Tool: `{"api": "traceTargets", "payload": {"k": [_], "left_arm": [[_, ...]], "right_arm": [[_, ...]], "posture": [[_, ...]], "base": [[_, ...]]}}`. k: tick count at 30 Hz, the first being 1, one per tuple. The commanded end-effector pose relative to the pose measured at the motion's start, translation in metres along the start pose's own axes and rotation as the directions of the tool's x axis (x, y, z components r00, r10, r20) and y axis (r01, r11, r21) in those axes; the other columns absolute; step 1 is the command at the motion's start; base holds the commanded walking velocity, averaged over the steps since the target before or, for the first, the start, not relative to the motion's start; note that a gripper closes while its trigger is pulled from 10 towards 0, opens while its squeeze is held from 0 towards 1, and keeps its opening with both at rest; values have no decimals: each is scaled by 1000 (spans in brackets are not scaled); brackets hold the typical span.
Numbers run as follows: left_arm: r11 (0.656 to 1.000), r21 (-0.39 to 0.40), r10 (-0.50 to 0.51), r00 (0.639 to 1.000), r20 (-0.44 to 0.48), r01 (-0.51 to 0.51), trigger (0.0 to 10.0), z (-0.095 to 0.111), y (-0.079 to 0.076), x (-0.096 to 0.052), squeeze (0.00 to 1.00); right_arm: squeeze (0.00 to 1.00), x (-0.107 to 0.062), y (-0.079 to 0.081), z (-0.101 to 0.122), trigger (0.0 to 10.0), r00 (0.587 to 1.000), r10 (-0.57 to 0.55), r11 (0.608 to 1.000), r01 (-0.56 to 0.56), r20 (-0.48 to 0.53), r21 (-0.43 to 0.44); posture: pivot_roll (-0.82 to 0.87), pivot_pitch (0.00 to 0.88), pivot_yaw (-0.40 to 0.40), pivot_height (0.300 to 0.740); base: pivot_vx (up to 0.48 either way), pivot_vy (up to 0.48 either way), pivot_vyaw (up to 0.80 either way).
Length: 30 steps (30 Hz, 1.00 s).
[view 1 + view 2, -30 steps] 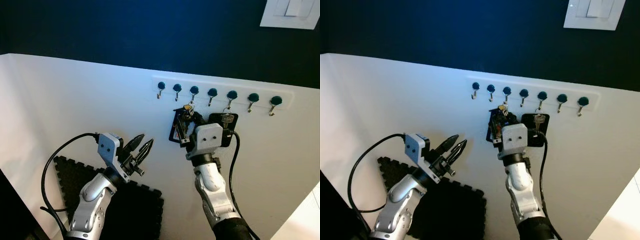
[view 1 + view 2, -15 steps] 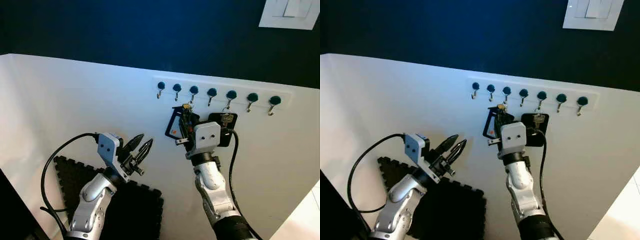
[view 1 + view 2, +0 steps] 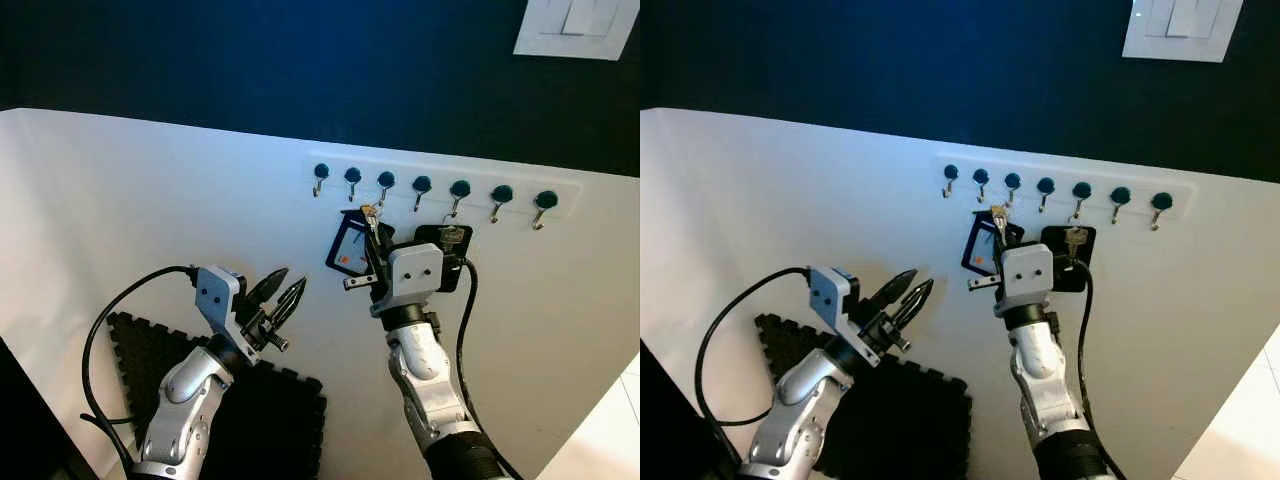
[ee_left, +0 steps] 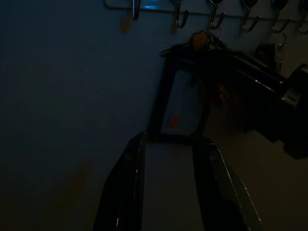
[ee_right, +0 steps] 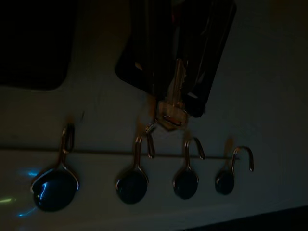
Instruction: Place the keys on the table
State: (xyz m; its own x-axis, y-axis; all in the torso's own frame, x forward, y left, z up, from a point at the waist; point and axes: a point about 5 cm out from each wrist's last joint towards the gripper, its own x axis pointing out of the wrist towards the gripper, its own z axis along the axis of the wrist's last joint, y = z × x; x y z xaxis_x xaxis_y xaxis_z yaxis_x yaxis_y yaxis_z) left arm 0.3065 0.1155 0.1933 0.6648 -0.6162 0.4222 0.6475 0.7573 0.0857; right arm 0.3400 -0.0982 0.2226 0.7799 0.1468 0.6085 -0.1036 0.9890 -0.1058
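A white wall (image 3: 150, 200) filled the frame's middle, with a black floor mat (image 3: 270, 420) at lower left. A hook rail (image 3: 440, 186) ran across the upper right. Just below it, the right end effector (image 3: 372, 240) was clamped on the keys (image 3: 352, 245), held against the wall. The left end effector (image 3: 283, 295), fingers slightly apart, hovered at lower left.

A white lower wall (image 3: 150, 190) meets dark navy above; a white light switch (image 3: 577, 27) sits high; black foam mat (image 3: 270, 410) covers the floor.
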Motion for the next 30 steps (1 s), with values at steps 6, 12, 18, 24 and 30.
{"api": "traceTargets", "payload": {"k": [6,12,18,24,30], "left_arm": [[1000,17,3,1000,-13,-3,10000,-1,2,-3,0],[1000,18,0,1000,-12,0,10000,0,2,-4,0],[1000,19,-2,1000,-12,3,10000,0,2,-3,0],[1000,19,-7,1000,-13,7,10000,0,3,-2,0],[1000,18,-11,1000,-15,11,10000,-1,3,-3,0]], "right_arm": [[0,-3,-2,10,510,998,-29,1000,29,62,-2],[0,0,-3,16,1490,995,-41,999,42,93,-4],[0,3,-4,22,2353,992,-50,999,51,118,-5],[0,9,-2,28,3216,991,-34,999,34,129,1],[0,13,2,30,4431,991,-13,1000,12,130,14]], "posture": [[26,83,2,740],[26,81,5,740],[25,76,9,740],[23,73,12,740],[25,69,12,740]], "base": [[0,0,0],[0,0,0],[0,0,0],[0,0,0],[0,0,0]]}}
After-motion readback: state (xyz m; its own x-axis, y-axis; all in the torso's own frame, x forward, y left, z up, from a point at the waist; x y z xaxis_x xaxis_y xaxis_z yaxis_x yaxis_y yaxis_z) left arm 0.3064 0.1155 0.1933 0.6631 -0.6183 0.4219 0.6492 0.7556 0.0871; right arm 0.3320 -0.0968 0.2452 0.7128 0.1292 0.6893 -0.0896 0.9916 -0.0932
